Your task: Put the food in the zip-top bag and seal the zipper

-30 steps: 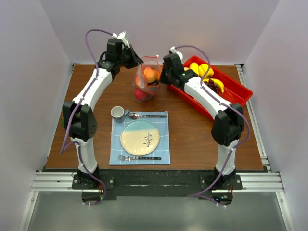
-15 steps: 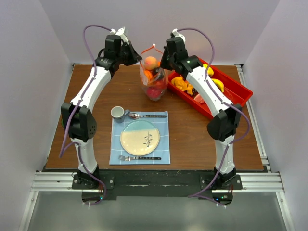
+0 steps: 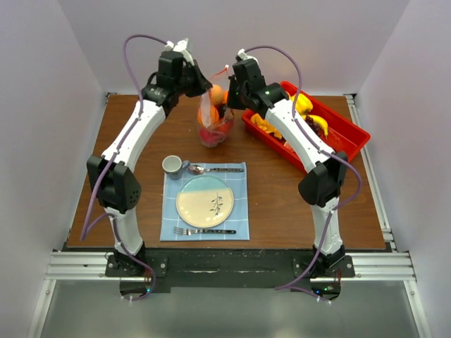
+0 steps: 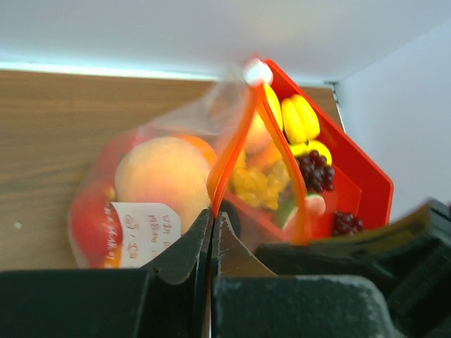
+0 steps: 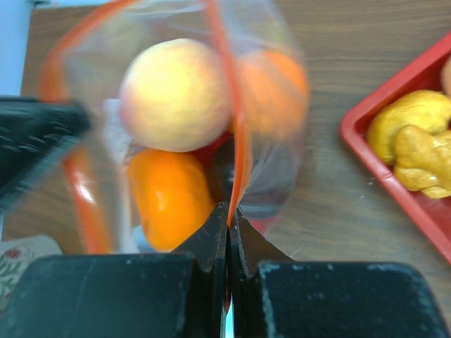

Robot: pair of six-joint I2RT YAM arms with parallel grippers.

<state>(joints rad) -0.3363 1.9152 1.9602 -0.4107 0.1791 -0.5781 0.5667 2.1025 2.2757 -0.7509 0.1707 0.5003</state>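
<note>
At the far middle of the brown wooden table point(image 3: 282, 190), the clear, crinkly plastic zip-top bag point(image 3: 213, 121) hangs between the two arms, part filled. A pale peach point(image 4: 162, 176) and a smooth orange point(image 5: 165, 204) press against its wall, with a red fruit point(image 4: 90, 225) lower down. I can't tell whether its bottom rests on the wood or hangs just clear.

The thin orange-red zipper strip point(image 4: 231, 158) along its mouth is not sealed: both wrist views show its two halves bowed apart. The left gripper point(image 4: 213, 218) has its fingers pinched tight on one end of that strip, and the right gripper point(image 5: 229, 211) is clamped the same way on the other end. That looks like the reason for the hold. With an end in each gripper, the weight of the fruit pulls the bag down and the mouth can be drawn straight for closing.

Just beside the bag on the right, the red rectangular tray point(image 3: 345, 130) holds yellow pieces point(image 3: 301, 104) and dark purple grapes point(image 4: 315, 172), so by my reckoning the filling isn't finished. Nearer the arms, well apart from all this, a round cream-and-blue plate point(image 3: 204, 201) sits on a blue placemat point(image 3: 239, 176), untouched.
</note>
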